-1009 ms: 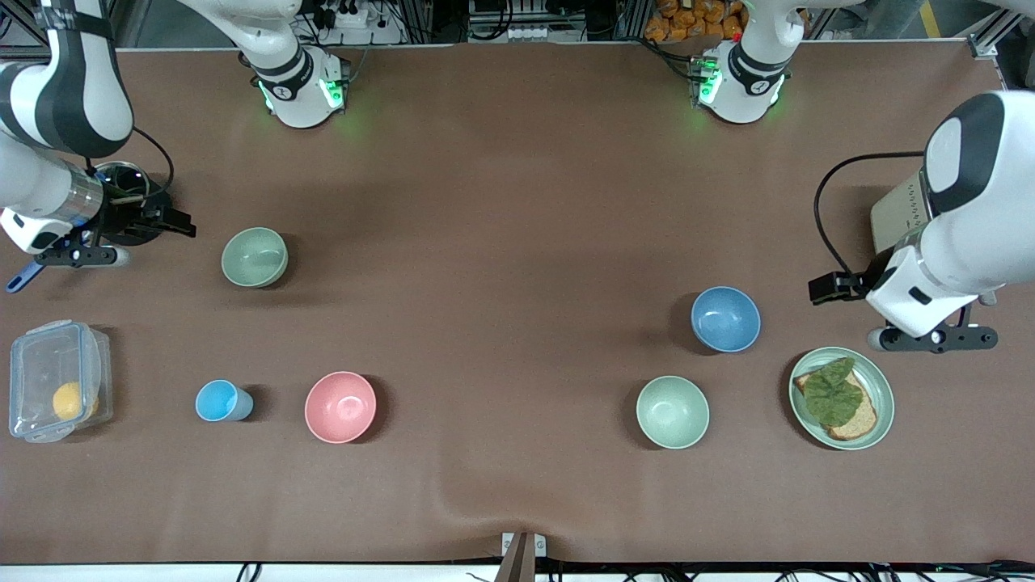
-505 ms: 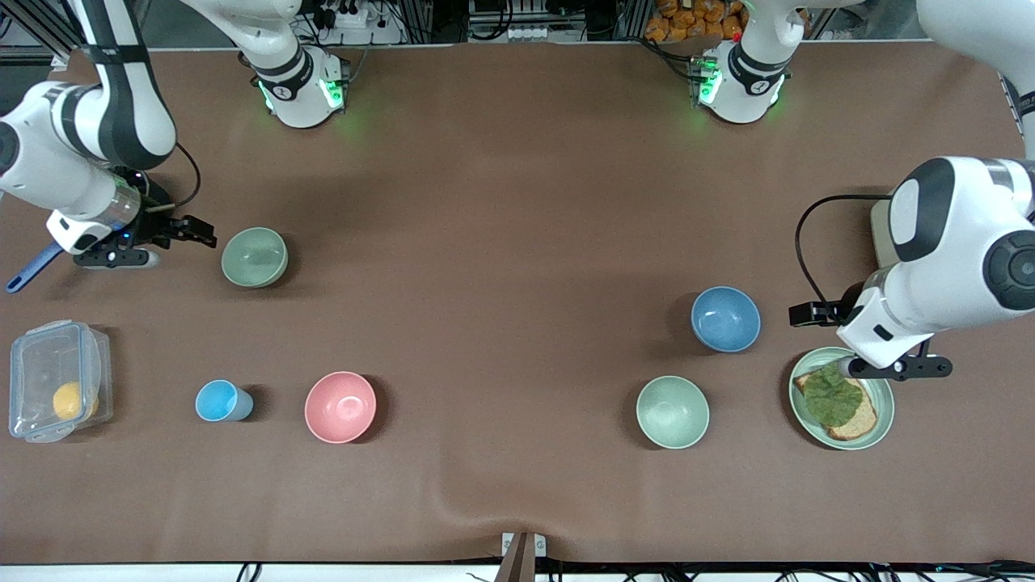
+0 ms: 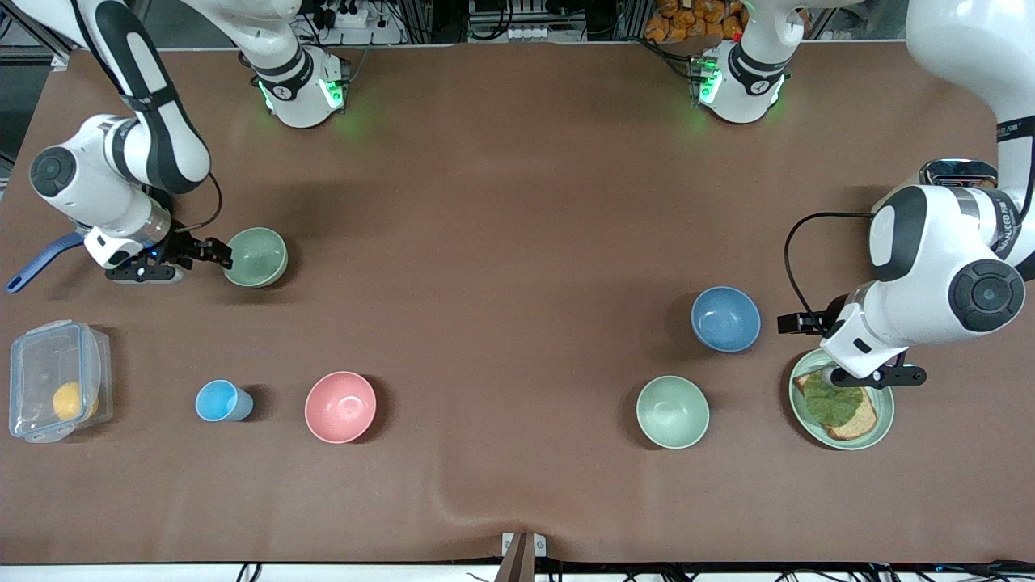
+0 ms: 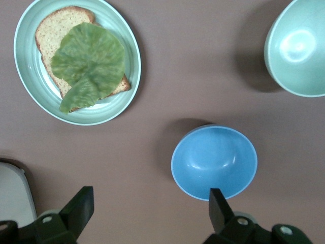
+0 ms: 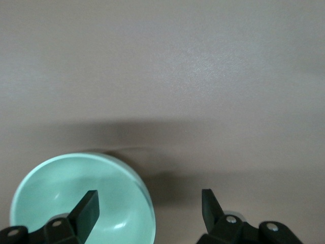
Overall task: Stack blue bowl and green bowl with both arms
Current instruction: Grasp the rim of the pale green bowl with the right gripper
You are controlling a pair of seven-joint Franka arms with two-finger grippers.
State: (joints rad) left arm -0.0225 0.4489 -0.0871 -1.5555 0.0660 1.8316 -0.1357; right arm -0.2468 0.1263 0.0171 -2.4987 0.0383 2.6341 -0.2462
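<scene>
The blue bowl stands toward the left arm's end of the table. My left gripper hovers open beside it, between the bowl and the toast plate. In the left wrist view the blue bowl lies at one open finger of my left gripper. The green bowl stands toward the right arm's end. My right gripper is open at its rim. In the right wrist view my right gripper straddles the rim of the green bowl, one finger over the inside.
A paler mint bowl and a green plate with toast and lettuce lie nearer the camera than the blue bowl. A pink bowl, a light-blue cup and a clear lidded box lie nearer the camera than the green bowl.
My right gripper has moved across to the green bowl's rim. My left gripper has moved toward the blue bowl, its arm now over the toast plate's edge. No bowl has moved.
</scene>
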